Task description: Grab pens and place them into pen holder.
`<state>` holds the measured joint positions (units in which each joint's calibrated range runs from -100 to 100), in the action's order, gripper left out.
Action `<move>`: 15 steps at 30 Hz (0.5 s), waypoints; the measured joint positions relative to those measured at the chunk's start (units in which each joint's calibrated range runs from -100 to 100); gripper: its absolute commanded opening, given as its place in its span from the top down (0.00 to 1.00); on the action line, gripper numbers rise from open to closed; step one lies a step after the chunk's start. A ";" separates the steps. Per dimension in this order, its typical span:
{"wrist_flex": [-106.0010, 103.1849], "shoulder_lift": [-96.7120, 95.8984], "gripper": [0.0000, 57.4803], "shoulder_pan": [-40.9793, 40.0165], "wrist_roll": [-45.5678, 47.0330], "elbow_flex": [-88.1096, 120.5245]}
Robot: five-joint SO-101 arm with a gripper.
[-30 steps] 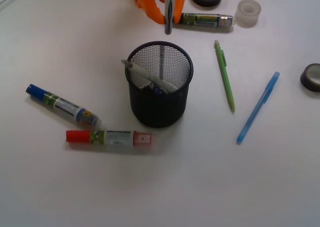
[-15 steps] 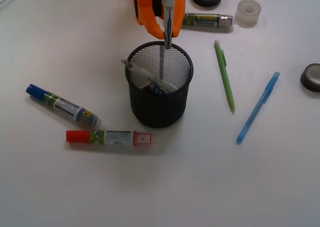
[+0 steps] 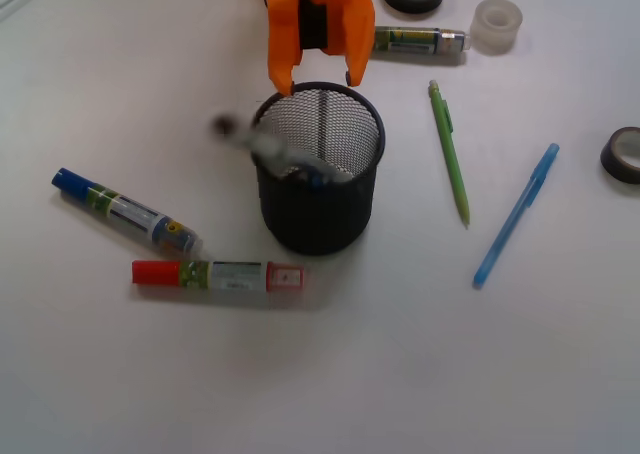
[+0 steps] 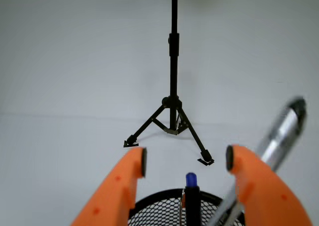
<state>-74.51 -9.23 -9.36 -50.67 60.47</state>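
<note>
Orange gripper (image 3: 320, 79) sits just over the back rim of the pen holder (image 3: 318, 214), and its two fingers are spread apart with nothing between them. In the wrist view the gap between the fingers is bare, and the cup's round rim shows right below.

Pens are in the cup. A silver pen (image 3: 268, 146) leans over the left rim. It looks blurry, so I think it is falling in or wobbling. A dark blue pen (image 4: 191, 196) stands up inside the cup.

Two pens lie on the white table (image 3: 420, 374) to one side of the cup. The green pen (image 3: 449, 152) is the nearer one. The light blue pen (image 3: 516, 214) lies near it, farther from the cup. They do not touch.

To do this step well, I think the arm should lift straight up so it does not bump the cup or the leaning pen. The cup looks light and could tip. Next it could go to the green pen and pinch it near the middle, across its thin side.

The cup is black wire mesh with a smooth rim. You can see through it. The pens are thin, smooth and round, so they may roll or slip. The fat markers (image 3: 218, 274) and tape rolls (image 3: 497, 24) should stay put.
</note>
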 measured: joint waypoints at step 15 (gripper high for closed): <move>73.35 35.98 0.66 -7.03 4.69 -2.16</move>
<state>-1.17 26.74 -16.39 -45.98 58.31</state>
